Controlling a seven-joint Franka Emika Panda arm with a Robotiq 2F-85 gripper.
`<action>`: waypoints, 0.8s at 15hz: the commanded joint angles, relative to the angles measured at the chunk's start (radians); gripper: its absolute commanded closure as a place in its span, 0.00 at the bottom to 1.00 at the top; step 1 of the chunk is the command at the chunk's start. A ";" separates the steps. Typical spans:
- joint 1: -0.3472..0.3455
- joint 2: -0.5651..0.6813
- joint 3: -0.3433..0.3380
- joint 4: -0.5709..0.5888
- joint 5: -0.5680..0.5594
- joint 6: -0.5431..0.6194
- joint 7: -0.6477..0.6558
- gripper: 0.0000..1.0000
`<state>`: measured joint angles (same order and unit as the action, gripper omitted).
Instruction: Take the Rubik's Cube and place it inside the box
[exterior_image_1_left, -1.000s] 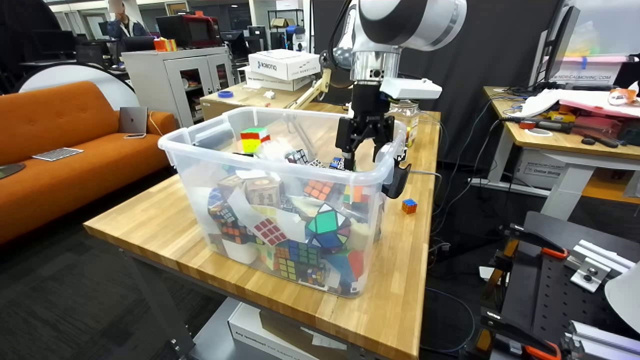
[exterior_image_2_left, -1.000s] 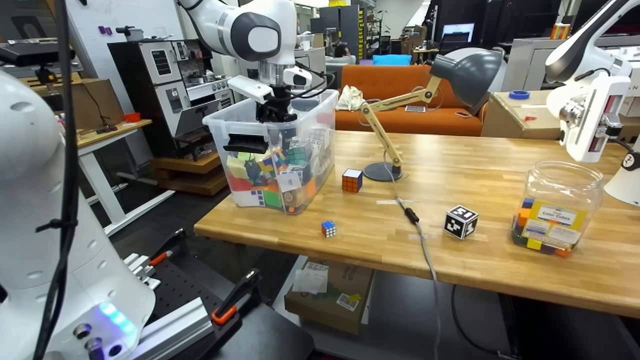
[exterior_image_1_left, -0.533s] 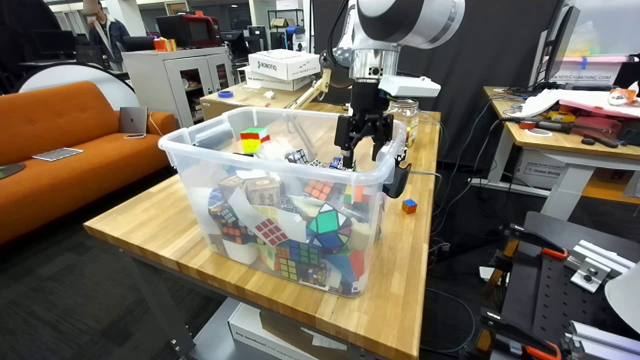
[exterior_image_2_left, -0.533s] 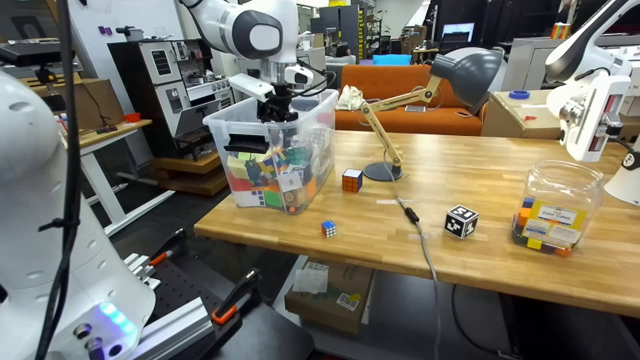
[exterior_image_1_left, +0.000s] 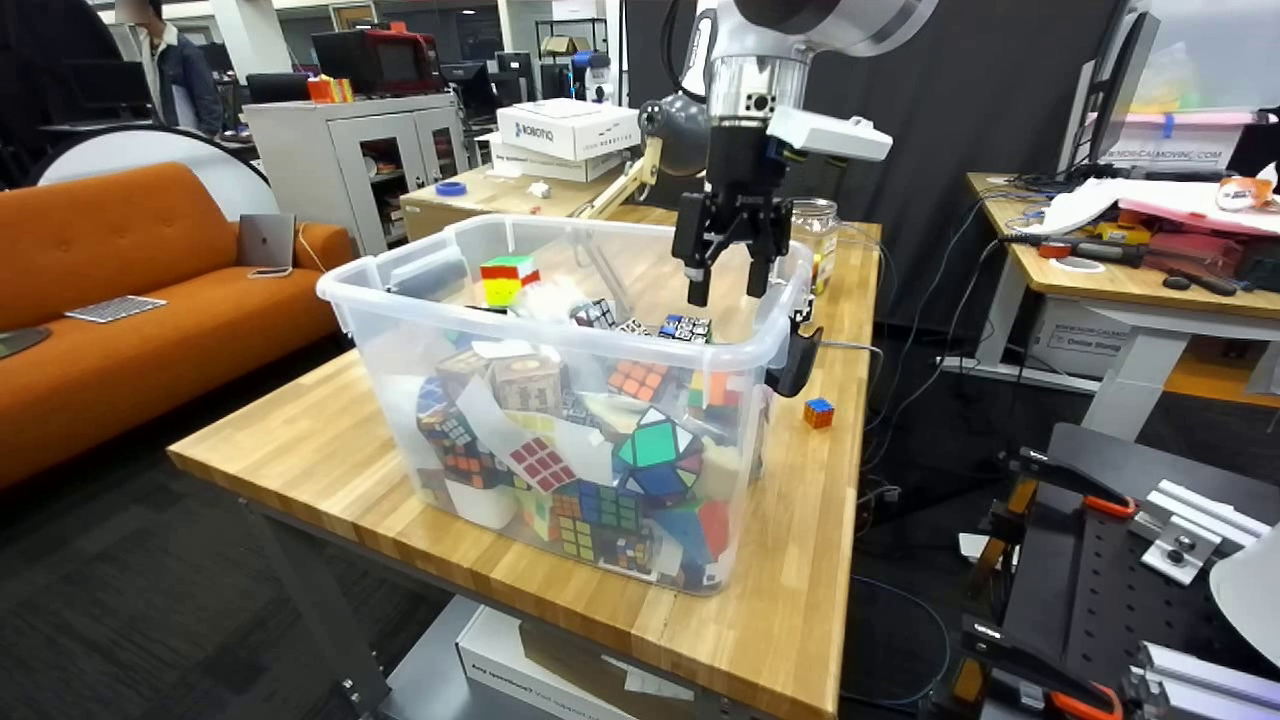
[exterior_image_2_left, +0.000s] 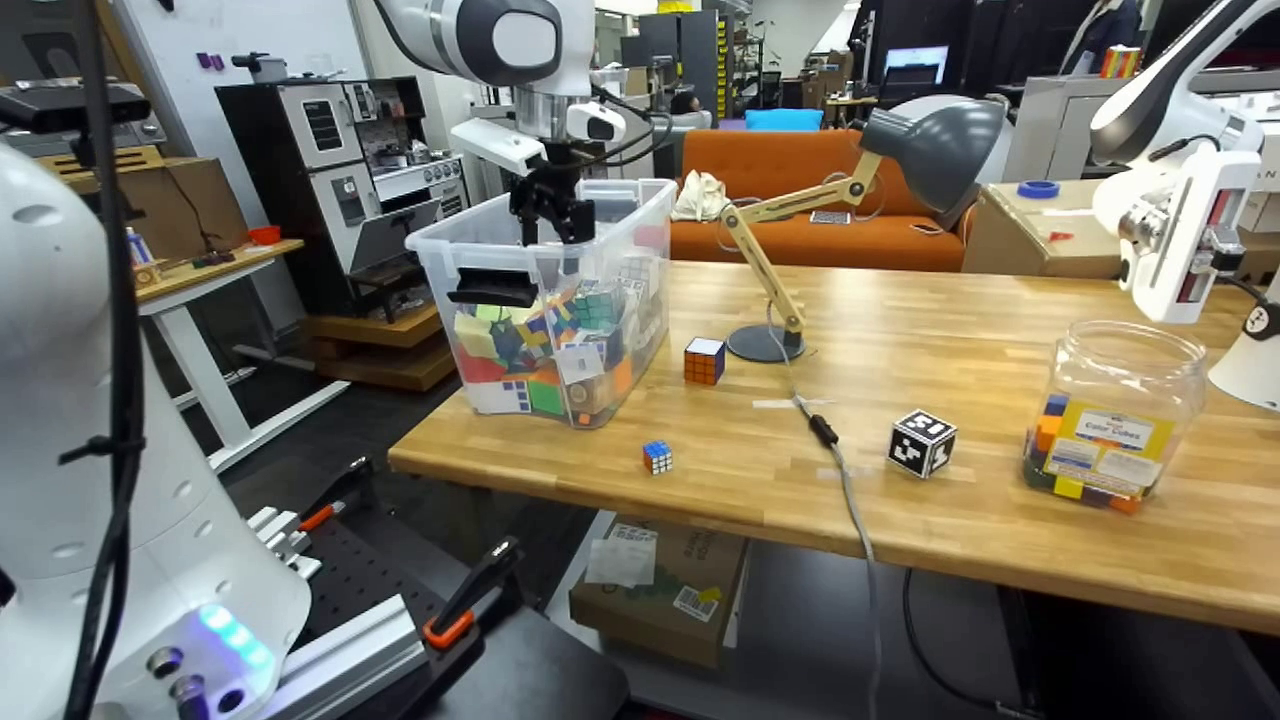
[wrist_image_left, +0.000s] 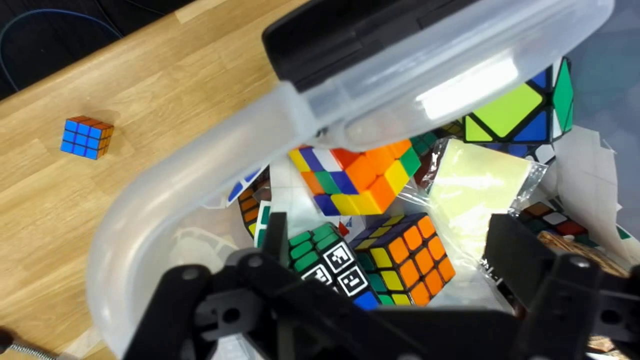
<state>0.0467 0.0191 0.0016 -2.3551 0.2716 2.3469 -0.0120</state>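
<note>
My gripper (exterior_image_1_left: 728, 285) is open and empty, its fingers pointing down inside the mouth of the see-through box (exterior_image_1_left: 545, 327) near its black handle end. It also shows in an exterior view (exterior_image_2_left: 553, 233) and in the wrist view (wrist_image_left: 391, 239). Below the fingers in the wrist view lie a cube with black-and-white tags and green sides (wrist_image_left: 345, 270) and an orange-faced cube (wrist_image_left: 412, 260). A multicoloured twisted cube (wrist_image_left: 357, 182) lies by the rim. On the table outside the box are a small blue-and-orange cube (exterior_image_2_left: 657, 457) and a larger orange cube with white top (exterior_image_2_left: 704, 361).
The box's raised rim (wrist_image_left: 200, 150) and black handle (exterior_image_2_left: 492, 287) are close to the fingers. A desk lamp (exterior_image_2_left: 765, 343) with a cable stands beside the box. A black-and-white tag cube (exterior_image_2_left: 922, 444) and a clear jar (exterior_image_2_left: 1115, 420) stand farther along the table.
My gripper has risen, so its fingertips now show above the front rim. The tagged cube beneath is uncovered and stays in the box. A person in the background has moved.
</note>
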 joint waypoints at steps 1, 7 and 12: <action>-0.019 -0.081 0.000 -0.020 0.040 -0.038 -0.043 0.00; -0.039 -0.233 -0.057 -0.050 0.108 -0.018 -0.043 0.00; -0.120 -0.265 -0.108 -0.057 0.055 -0.005 0.128 0.00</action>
<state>-0.0324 -0.2355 -0.1072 -2.3944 0.3479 2.3172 0.0101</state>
